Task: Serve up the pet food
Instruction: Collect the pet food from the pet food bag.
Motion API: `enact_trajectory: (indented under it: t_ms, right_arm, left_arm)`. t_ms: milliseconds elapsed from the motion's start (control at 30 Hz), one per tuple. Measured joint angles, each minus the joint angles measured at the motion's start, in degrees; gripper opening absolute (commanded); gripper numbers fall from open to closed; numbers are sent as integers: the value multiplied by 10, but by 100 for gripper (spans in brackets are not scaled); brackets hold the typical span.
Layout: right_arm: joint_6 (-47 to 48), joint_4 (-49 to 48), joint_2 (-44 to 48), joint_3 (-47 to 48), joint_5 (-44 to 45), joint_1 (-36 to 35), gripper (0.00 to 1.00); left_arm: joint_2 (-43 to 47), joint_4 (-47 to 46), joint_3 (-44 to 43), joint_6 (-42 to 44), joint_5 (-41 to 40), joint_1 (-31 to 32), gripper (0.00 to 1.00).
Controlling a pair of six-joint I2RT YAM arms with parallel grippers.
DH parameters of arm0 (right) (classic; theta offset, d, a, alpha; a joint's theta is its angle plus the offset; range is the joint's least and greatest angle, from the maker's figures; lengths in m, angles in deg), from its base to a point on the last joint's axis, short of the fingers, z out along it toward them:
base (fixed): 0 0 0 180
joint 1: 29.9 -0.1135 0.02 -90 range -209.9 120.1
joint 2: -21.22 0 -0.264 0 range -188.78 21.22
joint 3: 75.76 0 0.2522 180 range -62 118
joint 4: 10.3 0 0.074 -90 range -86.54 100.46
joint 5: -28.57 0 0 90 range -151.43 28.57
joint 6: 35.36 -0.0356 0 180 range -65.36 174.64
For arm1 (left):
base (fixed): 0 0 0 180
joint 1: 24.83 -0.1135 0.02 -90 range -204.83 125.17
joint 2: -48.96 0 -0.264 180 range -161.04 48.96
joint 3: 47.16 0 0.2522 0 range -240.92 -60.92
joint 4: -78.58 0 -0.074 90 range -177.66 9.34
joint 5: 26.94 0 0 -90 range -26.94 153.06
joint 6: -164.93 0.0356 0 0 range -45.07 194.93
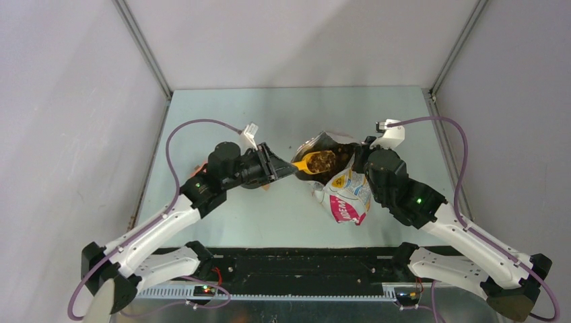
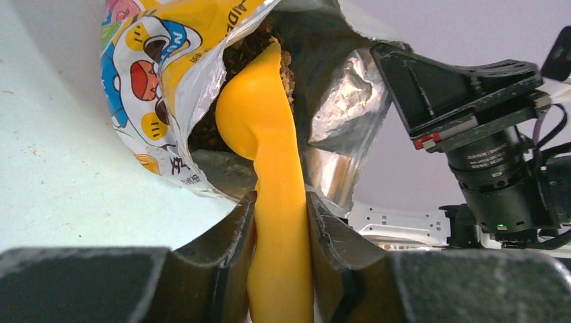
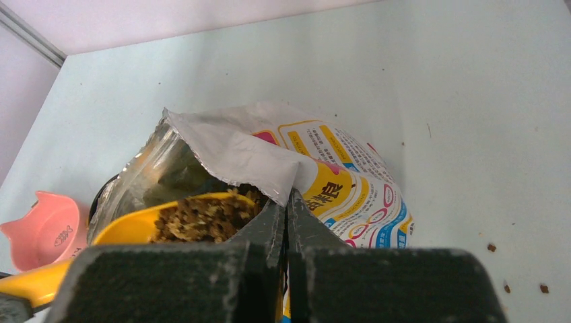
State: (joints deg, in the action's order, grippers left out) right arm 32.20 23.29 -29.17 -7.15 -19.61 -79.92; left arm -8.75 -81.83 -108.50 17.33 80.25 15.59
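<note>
My left gripper (image 1: 279,167) (image 2: 281,208) is shut on the handle of a yellow scoop (image 1: 311,163) (image 2: 269,134). The scoop's bowl sits inside the open mouth of the cartoon-printed bag (image 1: 347,195) (image 2: 155,74) (image 3: 350,182). Brown pet food (image 1: 322,160) (image 3: 205,219) fills the scoop, and more lies dark inside the bag. My right gripper (image 1: 360,156) (image 3: 288,202) is shut on the bag's foil rim, holding the mouth up and open from the right side.
A pink cat-shaped bowl (image 3: 44,229) stands to the left of the bag, mostly hidden under my left wrist in the top view. A few loose kibble bits (image 3: 491,247) lie on the pale table (image 1: 222,121). Grey walls enclose the table.
</note>
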Motion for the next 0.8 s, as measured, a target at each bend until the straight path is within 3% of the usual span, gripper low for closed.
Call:
enact_trajectory:
  t_ms: [367, 800]
  right_arm:
    - [0, 0, 3, -2, 4, 0, 0]
    - [0, 1, 5, -3, 6, -1, 0]
  left_arm:
    - [63, 3, 31, -9, -30, -20, 0]
    - [33, -130, 80, -61, 26, -42, 0]
